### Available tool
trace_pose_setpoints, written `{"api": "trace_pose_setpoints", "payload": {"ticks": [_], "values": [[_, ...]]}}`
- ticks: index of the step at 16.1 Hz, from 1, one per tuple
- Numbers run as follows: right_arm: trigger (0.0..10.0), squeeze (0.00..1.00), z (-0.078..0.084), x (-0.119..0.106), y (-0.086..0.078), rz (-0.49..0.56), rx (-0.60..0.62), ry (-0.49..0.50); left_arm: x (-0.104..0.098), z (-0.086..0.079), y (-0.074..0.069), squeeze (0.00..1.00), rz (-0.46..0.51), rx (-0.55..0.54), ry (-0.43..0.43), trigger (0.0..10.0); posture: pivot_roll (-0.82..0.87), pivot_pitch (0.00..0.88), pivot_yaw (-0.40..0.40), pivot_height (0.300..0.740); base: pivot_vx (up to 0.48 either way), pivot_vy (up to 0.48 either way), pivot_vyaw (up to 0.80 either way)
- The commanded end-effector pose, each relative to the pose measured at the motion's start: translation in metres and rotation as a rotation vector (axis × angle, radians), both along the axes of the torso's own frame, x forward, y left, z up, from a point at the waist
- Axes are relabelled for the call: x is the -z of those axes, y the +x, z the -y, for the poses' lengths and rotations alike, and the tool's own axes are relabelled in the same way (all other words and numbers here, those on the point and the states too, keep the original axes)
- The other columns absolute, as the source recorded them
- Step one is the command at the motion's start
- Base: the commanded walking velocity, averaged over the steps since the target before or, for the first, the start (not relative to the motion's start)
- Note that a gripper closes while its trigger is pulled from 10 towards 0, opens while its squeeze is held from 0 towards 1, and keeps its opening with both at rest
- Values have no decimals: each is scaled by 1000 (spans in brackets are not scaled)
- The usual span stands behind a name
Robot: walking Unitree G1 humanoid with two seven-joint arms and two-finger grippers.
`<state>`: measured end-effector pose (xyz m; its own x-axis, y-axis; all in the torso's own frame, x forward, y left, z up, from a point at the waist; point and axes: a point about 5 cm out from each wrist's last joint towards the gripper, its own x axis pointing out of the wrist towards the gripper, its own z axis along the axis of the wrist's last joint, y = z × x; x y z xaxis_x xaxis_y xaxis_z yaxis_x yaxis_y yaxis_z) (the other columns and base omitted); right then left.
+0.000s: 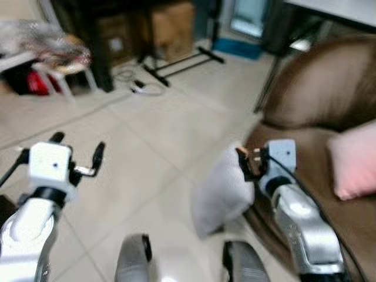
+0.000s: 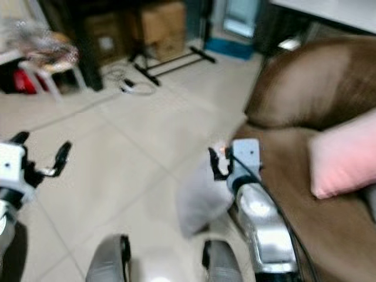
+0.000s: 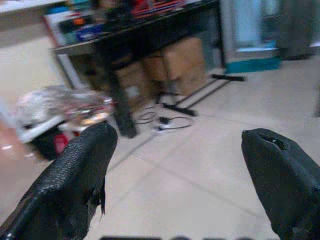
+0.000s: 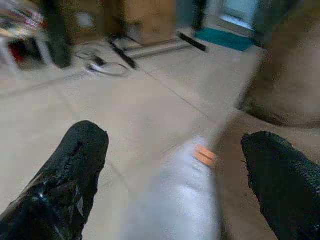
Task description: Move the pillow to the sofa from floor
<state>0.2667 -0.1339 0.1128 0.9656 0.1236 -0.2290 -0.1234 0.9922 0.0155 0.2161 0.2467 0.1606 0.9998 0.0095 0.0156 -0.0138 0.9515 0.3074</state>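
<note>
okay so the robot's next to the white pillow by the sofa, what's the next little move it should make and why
Probably ease the right tool down and close it on the white pillow. The pillow still stands on the floor against the brown sofa, and the wrist view shows its top edge between the open fingers, not yet gripped. The left tool hangs open, away from it.

White pillow [image 1: 220, 191] stands upright on the floor, against brown sofa [image 1: 317, 100].

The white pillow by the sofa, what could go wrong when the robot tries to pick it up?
The white pillow leans against the brown sofa, and the right tool is open with nothing gripped, so the soft pillow could slip out or flop over. The pictures are blurry, so the aim may be off. The pink pillow already takes up some of the seat.
</note>
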Motion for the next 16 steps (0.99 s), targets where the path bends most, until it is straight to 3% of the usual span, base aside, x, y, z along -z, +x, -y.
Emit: {"api": "trace_pose_setpoints", "payload": {"ticks": [1, 5, 15, 16], "values": [[10000, 1000, -6, -3, -1, 13, -41, -3, 0, 1, 0, 0, -6, 7, 5, 10000, 23, 0, -1, 580, 281, 0, 0], [10000, 1000, -7, -3, -2, 14, -51, -9, 0, 1, 0, 0, -9, 12, 7, 10000, 22, 0, -2, 580, 281, 0, 600], [10000, 1000, -3, 0, -3, -4, -24, -8, 2, 1, 0, 0, -23, 24, 25, 10000, 22, 0, -2, 580, 242, 0, 0], [10000, 859, -1, 1, -2, -10, -20, -13, 2, 1, 0, 0, -28, 23, 34, 10000, 23, 0, -3, 580, 0, 0, 0]]}}
